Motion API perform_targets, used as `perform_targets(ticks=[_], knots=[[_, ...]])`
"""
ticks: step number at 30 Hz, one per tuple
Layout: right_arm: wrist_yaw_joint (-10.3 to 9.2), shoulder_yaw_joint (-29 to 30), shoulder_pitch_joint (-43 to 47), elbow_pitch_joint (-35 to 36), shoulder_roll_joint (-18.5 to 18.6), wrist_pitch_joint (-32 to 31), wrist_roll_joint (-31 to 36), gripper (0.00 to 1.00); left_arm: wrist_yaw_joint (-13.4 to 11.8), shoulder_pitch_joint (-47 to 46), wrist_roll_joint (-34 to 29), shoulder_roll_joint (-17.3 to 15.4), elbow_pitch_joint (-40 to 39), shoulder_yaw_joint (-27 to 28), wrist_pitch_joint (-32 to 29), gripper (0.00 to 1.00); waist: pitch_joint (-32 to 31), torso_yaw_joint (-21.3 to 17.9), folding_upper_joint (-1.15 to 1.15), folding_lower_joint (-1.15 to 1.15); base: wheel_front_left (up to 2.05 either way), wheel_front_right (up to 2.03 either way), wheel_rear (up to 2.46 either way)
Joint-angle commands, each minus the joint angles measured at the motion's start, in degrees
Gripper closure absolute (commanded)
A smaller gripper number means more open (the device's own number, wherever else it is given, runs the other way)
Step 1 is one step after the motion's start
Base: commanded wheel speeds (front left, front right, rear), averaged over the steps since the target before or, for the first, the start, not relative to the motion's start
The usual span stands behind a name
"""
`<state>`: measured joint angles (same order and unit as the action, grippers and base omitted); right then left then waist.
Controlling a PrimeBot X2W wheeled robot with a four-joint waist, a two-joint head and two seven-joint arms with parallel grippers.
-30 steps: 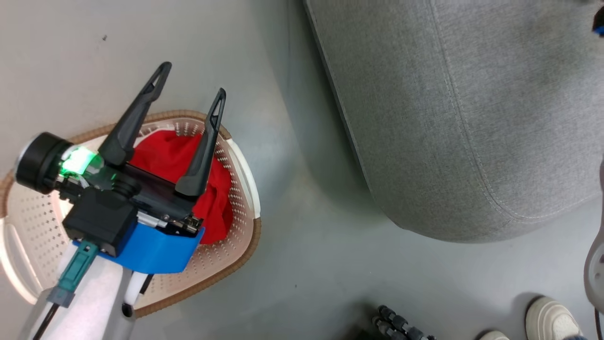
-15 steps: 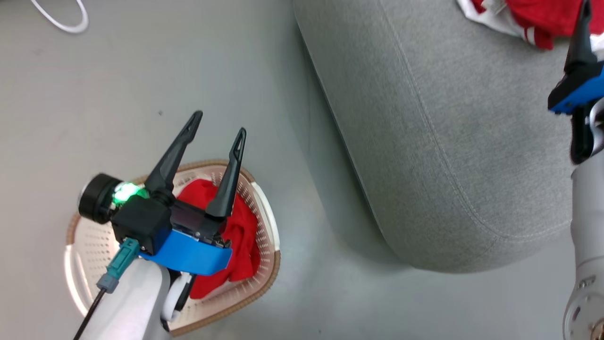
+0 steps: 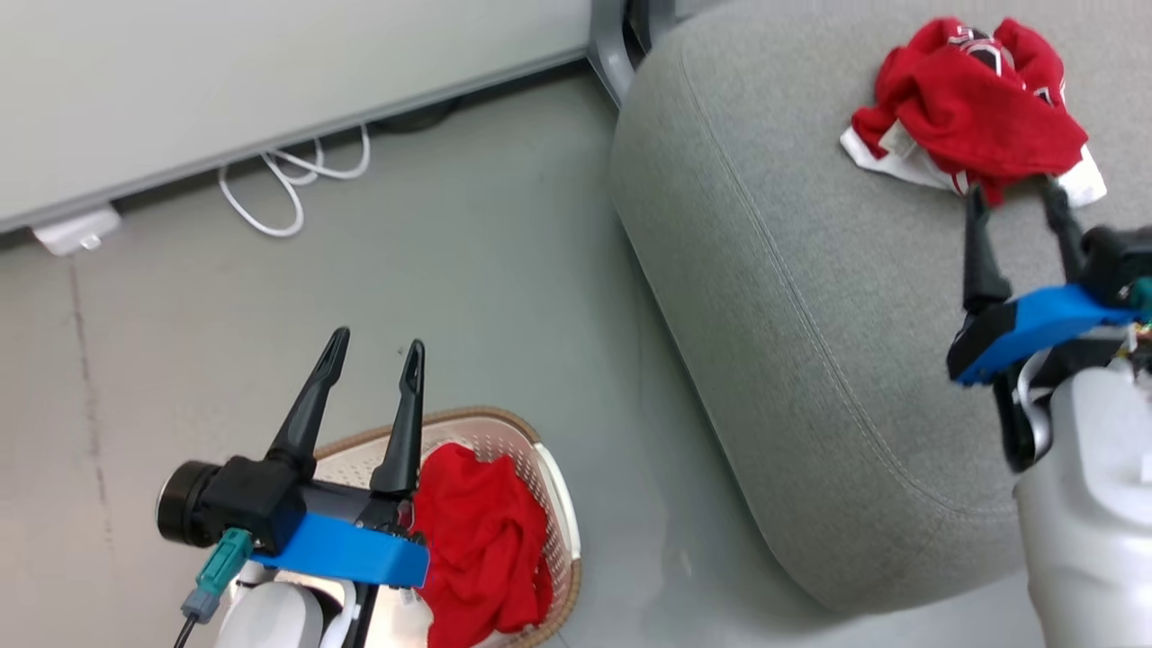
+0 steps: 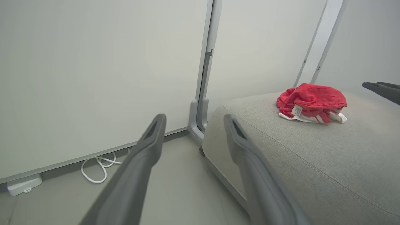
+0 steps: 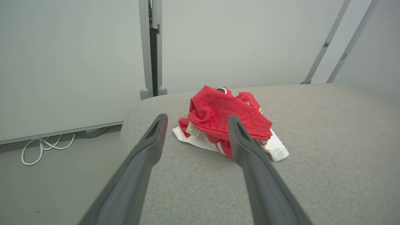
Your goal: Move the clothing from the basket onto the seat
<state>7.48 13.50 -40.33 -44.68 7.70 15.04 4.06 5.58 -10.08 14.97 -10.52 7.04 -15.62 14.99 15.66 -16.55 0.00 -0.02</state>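
The left gripper (image 3: 376, 342) is released: its jaws are spread wide with nothing between them. Right below it, and to the right of its finger bases, sits the basket (image 3: 544, 461) on the floor (image 3: 468, 270). A red jersey (image 3: 481, 531) lies crumpled inside, against the basket's right wall, untouched by the fingers. The fingertips reach out past the brown rim and hang over bare floor. In the left wrist view the left gripper (image 4: 194, 117) points along the floor to a looped white cable (image 4: 97, 165) and a small white box (image 4: 22, 184) at the foot of a pale wall (image 4: 93, 68). Ahead and to its right rises the rounded corner of the seat (image 4: 312, 150).

The right gripper (image 3: 1012, 191) is also released, jaws spread and empty, and is poised over the seat (image 3: 810, 315). Just ahead of its fingertips lies the second jersey (image 3: 972, 108), heaped on the cushion. Whether the tips touch its near edge cannot be told. In the right wrist view the right gripper (image 5: 197, 118) frames that heap (image 5: 225, 115). It is red on top, with white trim spread on the fabric beneath, a small label at its left and a bit of dark print at its peak. Past it the seat (image 5: 312, 125) runs on to its far edge. Beyond stand a grey post (image 5: 150, 47) and the wall panels.
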Motion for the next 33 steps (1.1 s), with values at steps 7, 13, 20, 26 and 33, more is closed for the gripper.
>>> perform_targets(ticks=[7, 13, 20, 26, 33], knots=[[0.02, -5.1, 11.3, 6.9, -1.6, -0.2, -3.5, 0.00, 0.5, 3.7, -0.5, 2.5, 2.3, 3.8, 0.3, 0.00, -6.5, 4.5, 0.00, 0.02, 0.00, 0.00, 0.00], [0.02, -6.4, 18.2, 12.8, -3.5, -1.0, -6.7, 0.00, 0.8, 5.4, -1.3, 3.5, 4.2, 7.1, 0.3, 0.00, -8.2, 6.9, 0.00, 0.02, 0.00, 0.00, 0.00], [0.02, -8.0, 24.3, 20.1, -4.5, -2.5, -6.9, 0.00, 1.1, 6.7, -1.8, 4.3, 6.4, 10.4, 0.3, 0.00, -9.7, 9.8, 0.00, 0.02, 0.00, 0.00, 0.00], [0.02, -7.6, 29.5, 26.2, -4.8, -2.9, -3.3, 0.00, 1.5, 5.9, -1.9, 4.7, 8.7, 12.0, 0.3, 0.00, -10.9, 13.0, 0.00, 0.02, 0.00, 0.00, 0.00], [0.02, -9.5, 34.1, 29.8, -4.8, -3.5, -4.6, 0.00, 1.7, 6.4, -2.2, 4.7, 10.5, 13.7, 0.3, 0.00, -12.1, 15.4, 0.00, 0.02, 0.00, 0.00, 0.00]])
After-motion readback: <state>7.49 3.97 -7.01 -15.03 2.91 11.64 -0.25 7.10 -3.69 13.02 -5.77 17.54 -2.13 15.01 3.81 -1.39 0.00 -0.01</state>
